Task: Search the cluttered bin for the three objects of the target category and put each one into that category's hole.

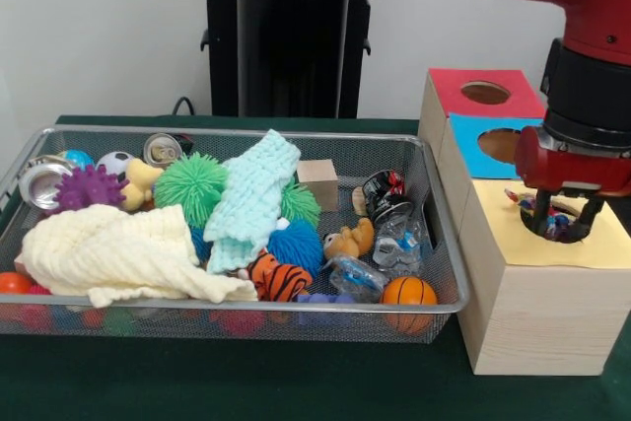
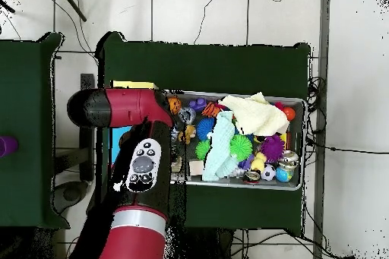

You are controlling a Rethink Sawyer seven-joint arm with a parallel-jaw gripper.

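Observation:
The silver wire mesh bin [image 1: 246, 305] fills the left and middle of the front view and also shows in the overhead view [image 2: 298, 104]. My gripper [image 1: 562, 226] hangs just over the yellow-topped wooden box [image 1: 611, 244], to the bin's right. Its fingers [image 1: 537, 224] are half open around a spotted fabric bundle [image 1: 557, 227], of which a bit sticks out to the left. The gripper and bundle partly hide the yellow box's hole. I see no other spotted bundle in the bin. In the overhead view the arm [image 2: 140, 165] covers the gripper and most of the boxes.
The bin holds a cream cloth [image 1: 108, 253], a mint cloth [image 1: 251, 199], green spiky balls [image 1: 189, 186], a tiger plush [image 1: 278, 278], cans, and an orange ball [image 1: 408, 291]. Behind the yellow box stand the blue-topped box [image 1: 478, 150] and the red-topped box [image 1: 483, 93].

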